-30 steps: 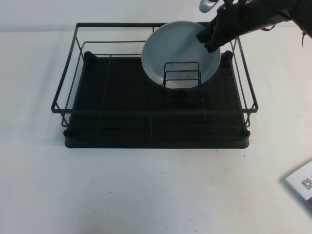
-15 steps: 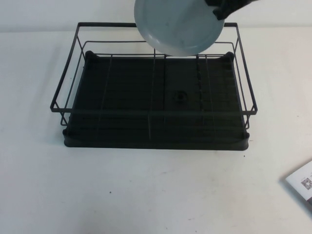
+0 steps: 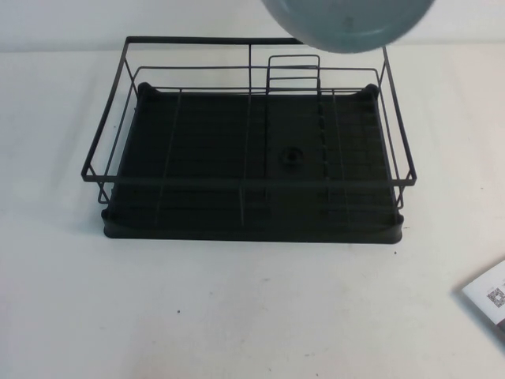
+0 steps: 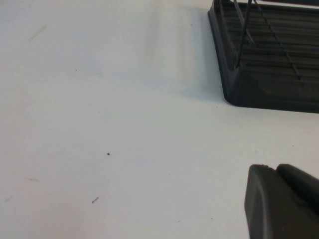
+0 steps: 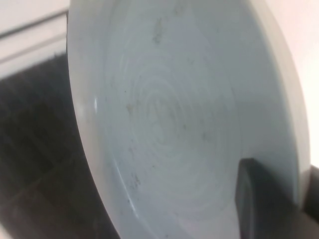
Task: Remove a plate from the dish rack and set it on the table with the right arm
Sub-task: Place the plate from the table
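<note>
The right gripper (image 5: 271,199) clamps the plate (image 3: 347,24) by its rim, held high above the rack (image 3: 251,142) to clear the wires. The left gripper (image 4: 281,201) rests parked over the table (image 4: 99,124); it is closed.

White paper sheet/card (image 3: 488,298) w/ small QR-type printed square, lying flat at near-right corner of high view, partly cut off by frame edge; a dark strip along its lower edge. Well apart from the wire frame, nothing touching it. Few tiny dark specks (image 3: 178,312) on surface near front-centre; similar specks (image 4: 108,154) seen in left wrist view. Text on paper unreadable.
</note>
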{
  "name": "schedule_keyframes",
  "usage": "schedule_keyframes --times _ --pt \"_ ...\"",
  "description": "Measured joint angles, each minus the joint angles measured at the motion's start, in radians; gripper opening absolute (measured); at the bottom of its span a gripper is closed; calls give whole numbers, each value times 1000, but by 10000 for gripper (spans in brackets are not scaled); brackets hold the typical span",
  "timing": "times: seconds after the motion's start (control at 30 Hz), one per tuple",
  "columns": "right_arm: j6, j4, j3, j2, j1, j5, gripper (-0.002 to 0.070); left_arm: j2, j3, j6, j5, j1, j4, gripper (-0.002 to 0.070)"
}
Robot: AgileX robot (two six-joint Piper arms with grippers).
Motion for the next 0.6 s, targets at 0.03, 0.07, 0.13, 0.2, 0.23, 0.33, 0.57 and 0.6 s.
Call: schedule_keyframes --times 0.03,0.07,0.13,0.2,0.23,0.33,0.57,0.6 --pt "33 -28 0 -24 0 35 65 0 0 0 0 0 0 -4" --pt "65 -52 7 -51 0 63 65 0 0 0 0 0 0 -4" --pt "124 -89 41 -106 0 95 65 0 0 0 0 0 0 -4" --pt "171 -111 110 -181 -2 103 65 0 0 0 0 0 0 -4" --pt "194 -118 158 -223 -2 100 65 0 0 0 0 0 0 -4" --pt "242 -127 331 -357 -2 61 65 0 0 0 0 0 0 -4" --pt "402 -81 869 -705 -4 -120 65 0 0 0 0 0 0 -4" --pt "420 -54 930 -738 -4 -137 65 0 0 0 0 0 0 -4"
